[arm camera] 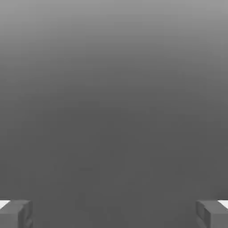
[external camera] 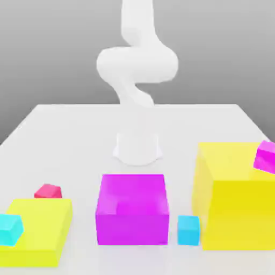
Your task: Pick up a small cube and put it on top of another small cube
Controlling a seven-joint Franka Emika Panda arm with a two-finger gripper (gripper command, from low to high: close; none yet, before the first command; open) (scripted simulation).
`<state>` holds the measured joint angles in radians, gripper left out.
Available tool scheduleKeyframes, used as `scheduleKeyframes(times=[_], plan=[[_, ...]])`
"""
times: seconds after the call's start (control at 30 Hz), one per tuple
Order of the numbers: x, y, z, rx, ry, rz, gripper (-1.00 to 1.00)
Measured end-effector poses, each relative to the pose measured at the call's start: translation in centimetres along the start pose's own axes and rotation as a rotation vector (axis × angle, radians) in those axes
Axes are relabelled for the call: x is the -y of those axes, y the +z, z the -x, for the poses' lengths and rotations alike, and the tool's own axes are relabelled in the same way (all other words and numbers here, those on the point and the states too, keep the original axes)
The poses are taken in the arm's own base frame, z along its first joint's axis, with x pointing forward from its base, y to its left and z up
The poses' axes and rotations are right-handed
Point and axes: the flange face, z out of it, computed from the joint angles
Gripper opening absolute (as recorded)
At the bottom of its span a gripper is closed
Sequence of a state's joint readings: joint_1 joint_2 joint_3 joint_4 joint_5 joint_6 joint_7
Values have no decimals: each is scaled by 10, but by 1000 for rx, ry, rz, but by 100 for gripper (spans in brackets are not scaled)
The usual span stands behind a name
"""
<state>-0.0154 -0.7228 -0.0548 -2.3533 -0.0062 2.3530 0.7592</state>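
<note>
Grey fingertips [arm camera: 15,213] of the claw [arm camera: 114,213] stand wide apart, holding and touching nothing.

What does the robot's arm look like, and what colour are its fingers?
The arm is plain white, smooth and rounded, rising from a white round base. The gripper has two blocky grey fingers with white patches at their outer edges. No cables or markings show.

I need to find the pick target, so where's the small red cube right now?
In the exterior view, the small red cube sits on the table at the view's left, just behind the low yellow block and left of the big magenta block.
</note>
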Motion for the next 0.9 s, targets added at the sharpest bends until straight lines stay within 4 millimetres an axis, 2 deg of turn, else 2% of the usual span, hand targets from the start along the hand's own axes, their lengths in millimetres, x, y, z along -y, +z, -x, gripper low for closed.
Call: scheduleKeyframes(times=[0.1,0.23,0.33,0.43,0.53,0.6,0.63,0.67,0.9], plan=[[-51,75,-15,62,31,93,0],[-131,158,-16,143,76,209,0],[-199,208,-4,205,113,297,0],[-274,247,20,273,154,387,0],[-345,270,53,340,194,473,0],[-395,275,78,380,238,533,0],[-413,278,93,405,242,558,0],[-429,279,100,412,260,574,0],[-454,315,126,425,244,586,0]])
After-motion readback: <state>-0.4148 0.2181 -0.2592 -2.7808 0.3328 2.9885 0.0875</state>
